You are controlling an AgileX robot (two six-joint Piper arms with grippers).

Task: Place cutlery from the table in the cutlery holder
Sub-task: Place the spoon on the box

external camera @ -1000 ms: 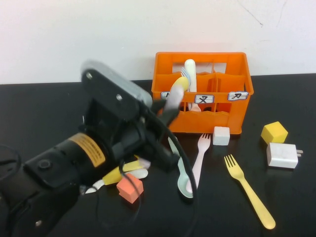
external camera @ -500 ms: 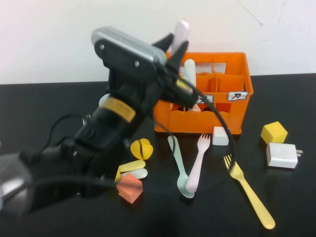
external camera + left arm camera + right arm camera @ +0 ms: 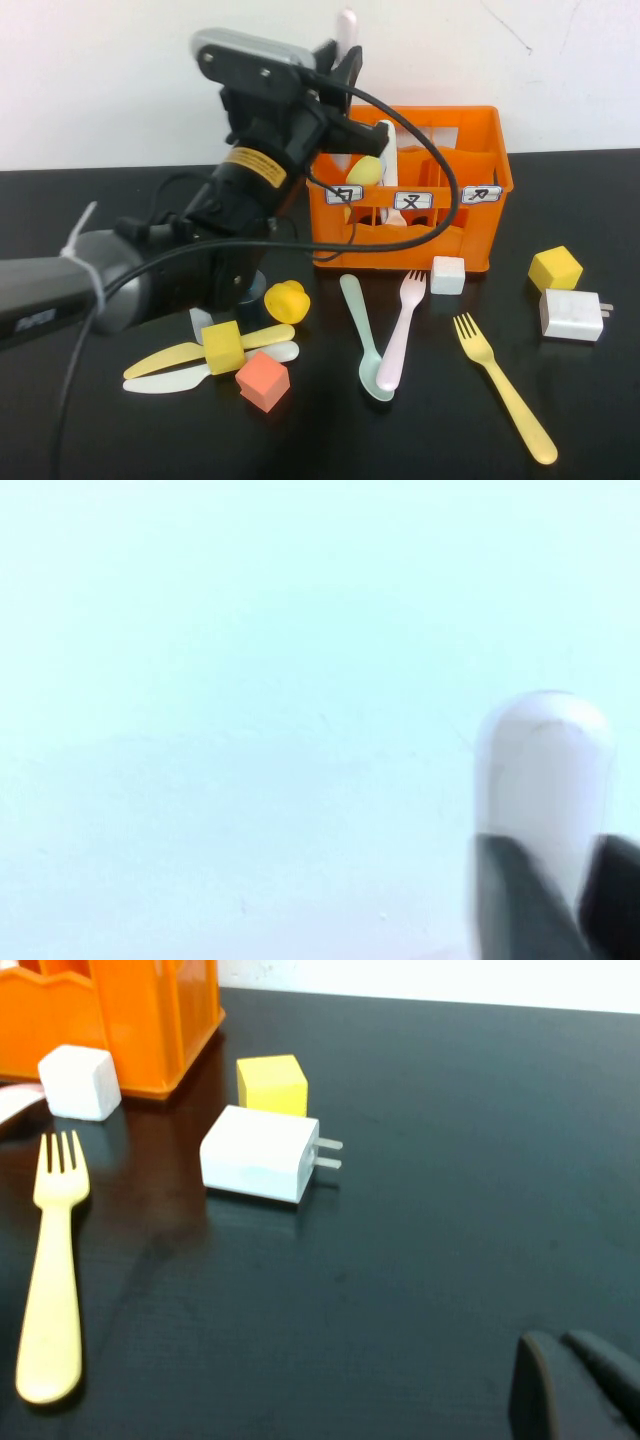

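The left end effector [image 3: 345,62] is raised above the far left corner of the orange cutlery holder [image 3: 470,236], pinching a white piece of cutlery [image 3: 347,27] that points straight up. The right end effector [image 3: 572,1385] sits low over the black table [image 3: 90,210] on the right; it is closed. A yellow fork [image 3: 505,385], pink fork [image 3: 400,330] and mint spoon [image 3: 362,335] lie in front of the holder.

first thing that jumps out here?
The left gripper, raised above the left end of the orange cutlery holder, grips a pale utensil pointing straight up. On the black table in front of the holder lie a mint spoon, a pink fork and a yellow fork. The right gripper hovers low at the table's right side.
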